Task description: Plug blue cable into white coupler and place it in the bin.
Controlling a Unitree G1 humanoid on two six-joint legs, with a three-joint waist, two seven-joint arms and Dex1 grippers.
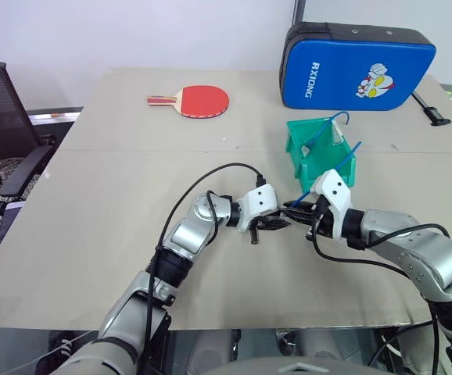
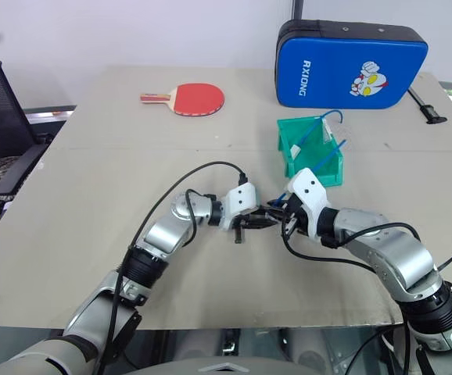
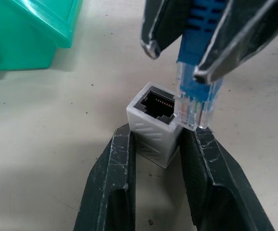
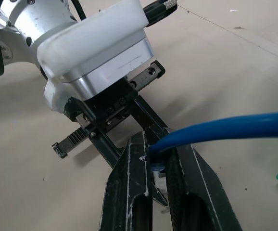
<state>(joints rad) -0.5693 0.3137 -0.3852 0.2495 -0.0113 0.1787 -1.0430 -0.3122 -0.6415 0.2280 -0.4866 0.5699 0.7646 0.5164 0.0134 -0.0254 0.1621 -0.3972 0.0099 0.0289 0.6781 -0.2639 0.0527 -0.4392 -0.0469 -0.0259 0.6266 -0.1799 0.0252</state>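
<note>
The tiny white plastic coupler [image 3: 154, 126], dark socket exposed, sits clamped between the left gripper [image 3: 156, 144] fingers. The right gripper [image 4: 159, 166] pinches the thin blue cable [image 3: 196, 72], its clear plug touching the socket's rim. The green plastic bin [image 1: 300, 152] stands at one o'clock.

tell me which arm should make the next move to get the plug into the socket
Right, probably. The right gripper pinches the blue cable with its plug beside the socket's edge, while the left gripper clamps the white coupler, socket facing the plug.
</note>
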